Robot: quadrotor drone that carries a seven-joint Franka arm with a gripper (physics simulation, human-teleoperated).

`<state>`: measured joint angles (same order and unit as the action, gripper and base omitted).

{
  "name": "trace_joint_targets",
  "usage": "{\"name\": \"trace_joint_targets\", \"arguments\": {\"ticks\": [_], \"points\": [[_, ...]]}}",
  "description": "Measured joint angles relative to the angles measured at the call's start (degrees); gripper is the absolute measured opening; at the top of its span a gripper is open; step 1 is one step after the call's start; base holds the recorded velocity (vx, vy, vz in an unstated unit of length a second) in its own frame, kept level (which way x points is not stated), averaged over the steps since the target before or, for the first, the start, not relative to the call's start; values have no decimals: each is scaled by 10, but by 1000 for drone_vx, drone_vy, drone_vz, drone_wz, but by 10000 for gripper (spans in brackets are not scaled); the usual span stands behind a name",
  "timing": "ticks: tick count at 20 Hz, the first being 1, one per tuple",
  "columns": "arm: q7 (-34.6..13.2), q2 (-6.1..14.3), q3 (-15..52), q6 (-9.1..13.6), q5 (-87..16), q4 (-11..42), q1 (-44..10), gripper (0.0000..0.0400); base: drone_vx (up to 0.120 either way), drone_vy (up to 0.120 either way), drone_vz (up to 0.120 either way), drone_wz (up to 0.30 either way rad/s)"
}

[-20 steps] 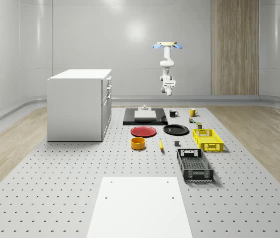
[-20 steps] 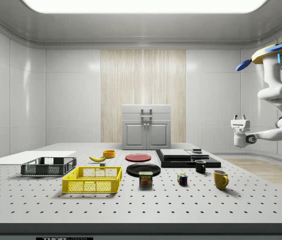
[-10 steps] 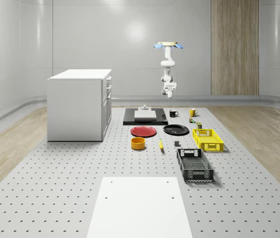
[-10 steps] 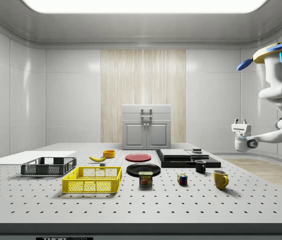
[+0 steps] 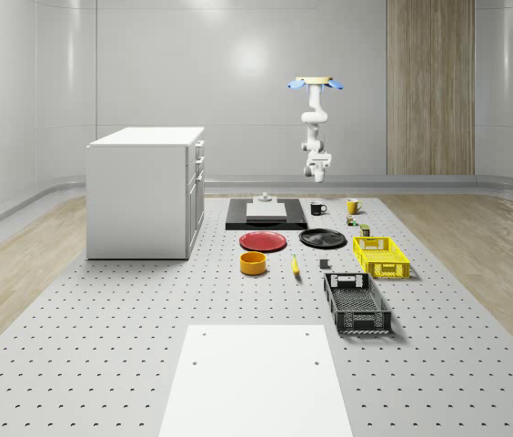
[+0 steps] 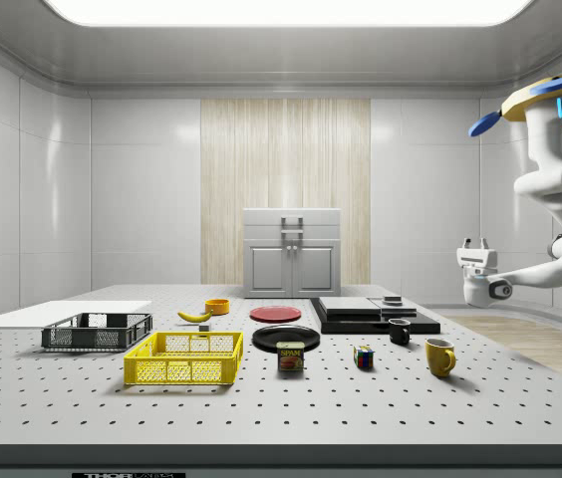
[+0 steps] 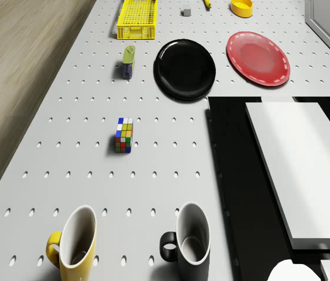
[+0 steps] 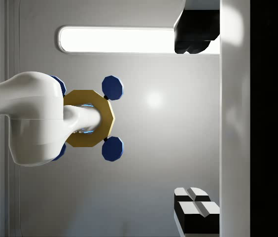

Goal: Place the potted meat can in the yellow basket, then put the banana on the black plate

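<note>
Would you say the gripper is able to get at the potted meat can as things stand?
Probably not yet: the gripper points upward, high beyond the mugs, with the drone hovering there; nothing covers the potted meat can.

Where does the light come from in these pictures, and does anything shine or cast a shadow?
In the side view, a long ceiling light panel lights the room, and the yellow basket casts a soft shadow on the table. In the whole-scene view, a pale glare spot sits on the back wall. In the drone view, the black plate shows a faint sheen.
</note>
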<state>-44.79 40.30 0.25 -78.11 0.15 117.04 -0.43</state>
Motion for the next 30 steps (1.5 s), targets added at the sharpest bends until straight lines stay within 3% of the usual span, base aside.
{"name": "trace_joint_targets", "arguments": {"ticks": [30], "points": [[-3, 9, 19, -12, -26, 8, -7, 400, 120, 120, 0, 0]]}}
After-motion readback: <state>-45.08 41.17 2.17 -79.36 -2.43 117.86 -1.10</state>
